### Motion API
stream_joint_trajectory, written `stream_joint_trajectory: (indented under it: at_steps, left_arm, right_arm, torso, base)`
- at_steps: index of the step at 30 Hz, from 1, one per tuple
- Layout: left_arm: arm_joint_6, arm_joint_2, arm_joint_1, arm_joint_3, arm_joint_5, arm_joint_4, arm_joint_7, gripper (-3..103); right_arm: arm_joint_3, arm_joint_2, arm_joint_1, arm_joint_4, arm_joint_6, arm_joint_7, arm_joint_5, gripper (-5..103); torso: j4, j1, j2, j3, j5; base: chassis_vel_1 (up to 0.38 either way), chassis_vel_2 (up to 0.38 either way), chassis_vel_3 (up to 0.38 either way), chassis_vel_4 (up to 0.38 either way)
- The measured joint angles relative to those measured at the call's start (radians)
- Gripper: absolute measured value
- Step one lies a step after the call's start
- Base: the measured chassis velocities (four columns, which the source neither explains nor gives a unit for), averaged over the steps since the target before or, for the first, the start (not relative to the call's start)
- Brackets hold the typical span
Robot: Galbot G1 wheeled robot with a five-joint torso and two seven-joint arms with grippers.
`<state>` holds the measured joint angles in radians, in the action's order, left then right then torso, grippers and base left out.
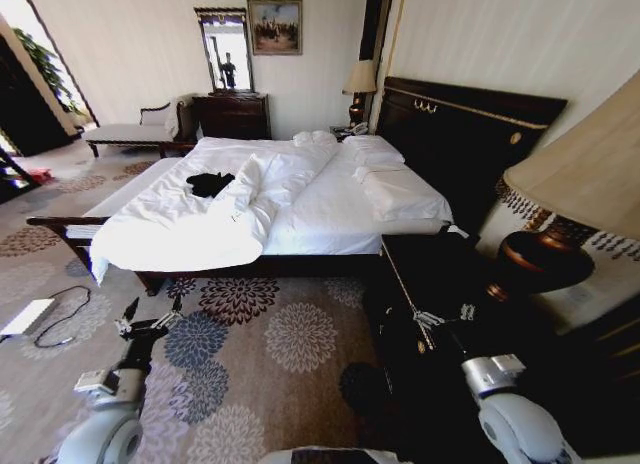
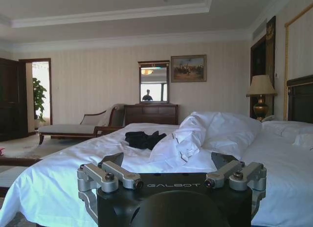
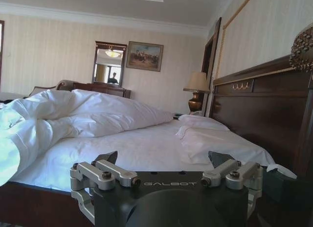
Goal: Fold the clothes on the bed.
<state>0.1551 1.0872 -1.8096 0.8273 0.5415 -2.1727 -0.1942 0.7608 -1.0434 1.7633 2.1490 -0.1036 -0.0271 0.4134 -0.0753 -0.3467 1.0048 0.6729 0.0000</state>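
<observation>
Clothes (image 1: 209, 184) seen crumpled on bed (image 1: 330, 219), near foot end, beside bunched duvet (image 1: 270, 179). Left gripper (image 1: 152, 315) held over carpet (image 1: 270, 354), jaws spread; clothes well apart at 1 o'clock. Right gripper (image 1: 442, 318) beside nightstand (image 1: 430, 274), jaws spread; clothes at 10 o'clock.

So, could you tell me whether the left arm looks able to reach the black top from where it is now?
Probably not yet: the left end effector hangs open over the carpet, short of the bed, while the black top lies well in on the duvet.
</observation>
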Motion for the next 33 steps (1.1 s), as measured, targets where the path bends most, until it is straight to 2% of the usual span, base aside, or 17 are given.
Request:
stream_joint_trajectory:
  at_steps: [3, 33]
  left_arm:
    - [0.001, -0.001, 0.002, 0.002, 0.000, -0.002, 0.003, 100]
    - [0.005, 0.004, 0.008, -0.001, 0.014, 0.006, 0.008, 100]
  right_arm:
    - [0.001, -0.008, 0.002, -0.011, -0.026, 0.022, -0.014, 100]
    - [-0.003, -0.036, 0.010, -0.030, -0.041, 0.040, -0.031, 100]
  torso:
    - [0.0001, 0.000, 0.000, 0.000, 0.0001]
    - [0.0000, 0.000, 0.000, 0.000, 0.0001]
  base:
    - [0.000, 0.000, 0.000, 0.000]
    - [-0.001, 0.002, 0.001, -0.001]
